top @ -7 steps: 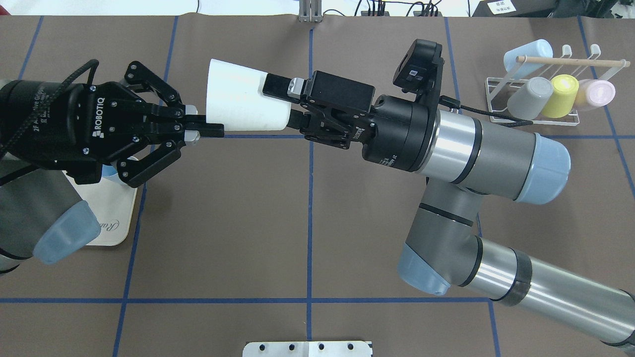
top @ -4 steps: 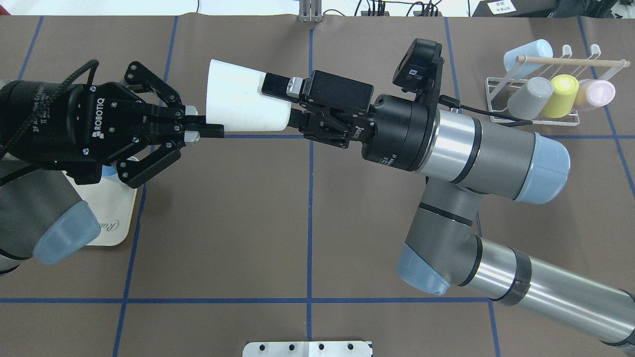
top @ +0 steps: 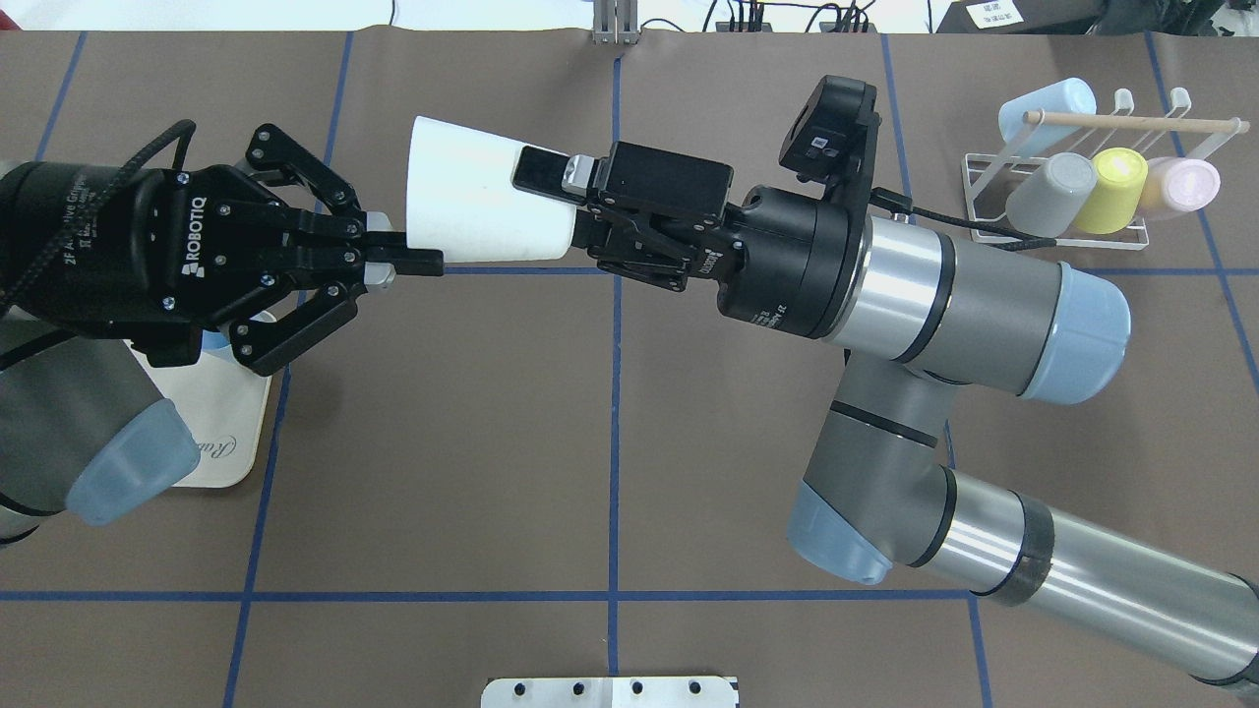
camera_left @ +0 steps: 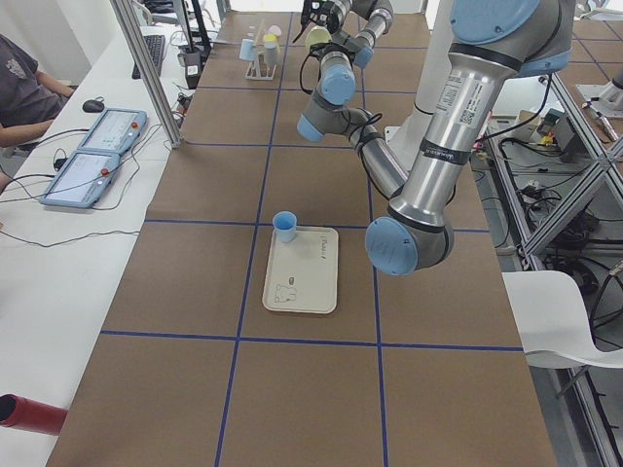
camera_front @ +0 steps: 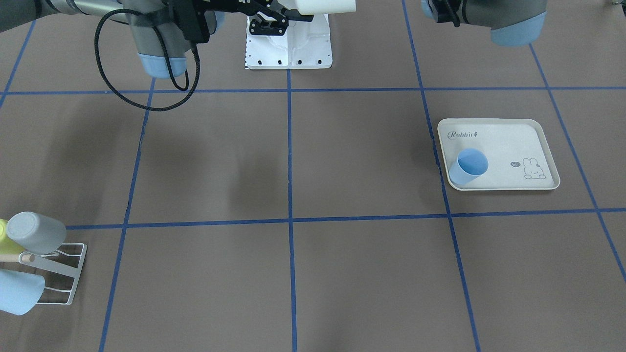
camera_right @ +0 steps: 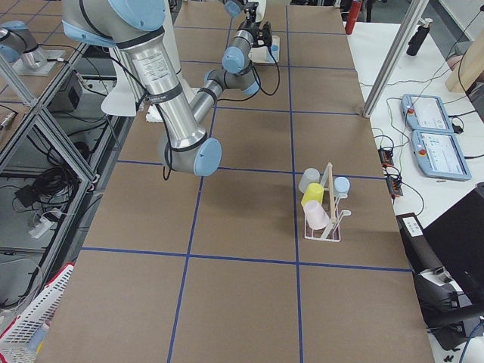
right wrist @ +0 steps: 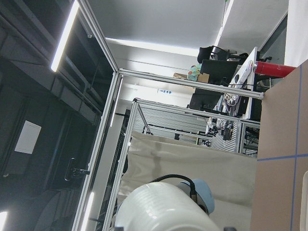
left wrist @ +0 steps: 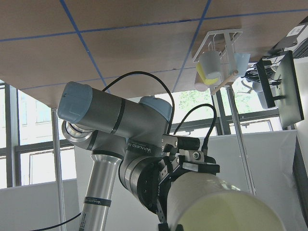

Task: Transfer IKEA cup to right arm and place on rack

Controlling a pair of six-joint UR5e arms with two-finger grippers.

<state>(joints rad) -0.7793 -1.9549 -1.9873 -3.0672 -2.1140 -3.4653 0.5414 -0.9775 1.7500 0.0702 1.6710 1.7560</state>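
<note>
The white IKEA cup (top: 472,197) hangs on its side above the table, wide mouth toward my left arm. My left gripper (top: 418,261) is shut on the lower edge of the rim. My right gripper (top: 561,204) is closing its fingers around the narrow base end, the upper finger (top: 539,172) lying on the cup wall and the lower one partly hidden behind it. The left wrist view shows the cup (left wrist: 216,202) close up with the right gripper at its far end. The rack (top: 984,197) stands at the far right, bearing light-blue, grey, yellow and pink cups.
A cream tray (camera_front: 513,142) with a blue cup (camera_front: 469,165) on it lies under my left arm. The rack (camera_front: 68,274) sits near the table's corner on my right. A person (camera_left: 19,78) sits at a side desk with tablets.
The right gripper's fingers have drawn in on the cup's base end, and the upper finger has slid a little further along the wall. The left gripper has held still.
</note>
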